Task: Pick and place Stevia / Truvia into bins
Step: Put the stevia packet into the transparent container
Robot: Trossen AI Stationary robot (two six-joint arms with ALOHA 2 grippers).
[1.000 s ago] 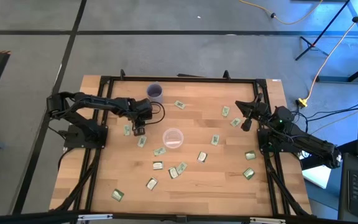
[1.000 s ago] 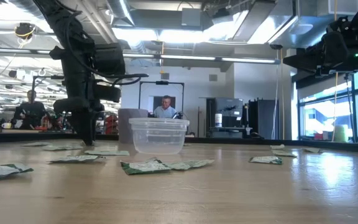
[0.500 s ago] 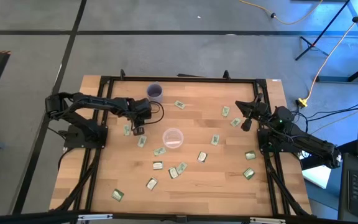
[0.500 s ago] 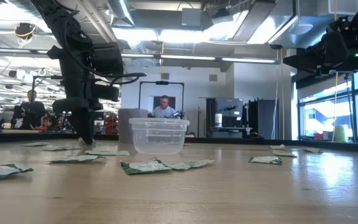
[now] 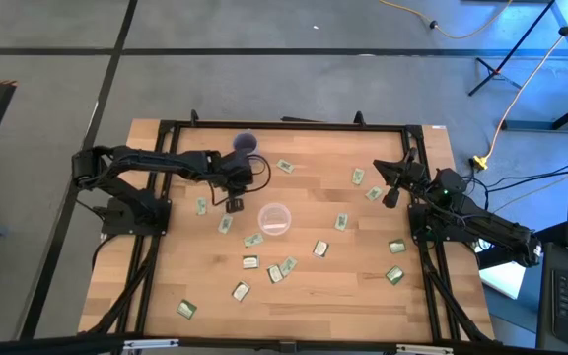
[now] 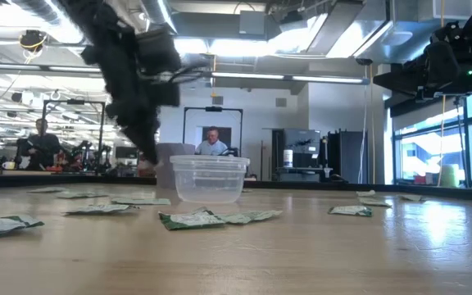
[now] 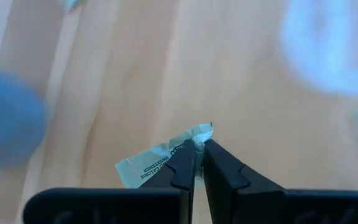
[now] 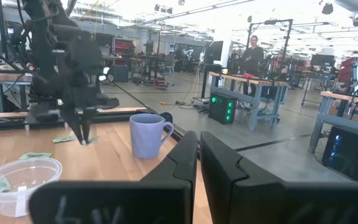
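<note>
Inspector A: Starting at the left of the bench [image 5: 304,296]. The left claw [image 5: 235,204] hangs above the wood, between the purple cup [image 5: 246,145] and the clear cup [image 5: 274,218]. In its wrist view its fingers are pressed onto one corner of a green-and-white sachet [image 7: 160,160]; the rest of the paper hangs free to one side.

Inspector B: Noted. Where do the other sachets lie?

Inspector A: Scattered flat on the bench: one near the left claw [image 5: 201,206], a cluster below the clear cup [image 5: 251,240], more toward the right side [image 5: 358,177]. One already lies inside the clear cup.

Inspector B: Recommendation for this step?

Inspector A: The grip is on a corner only, so in my judgement the carry should be level and unhurried. Bring the claw squarely over the cup's pale rim [image 6: 209,161] and lower it before releasing, since light paper could flutter wide.

Inspector B: And the right side?

Inspector A: The right claw [image 5: 393,196] waits near the right edge, fingers pressed together on nothing.
</note>
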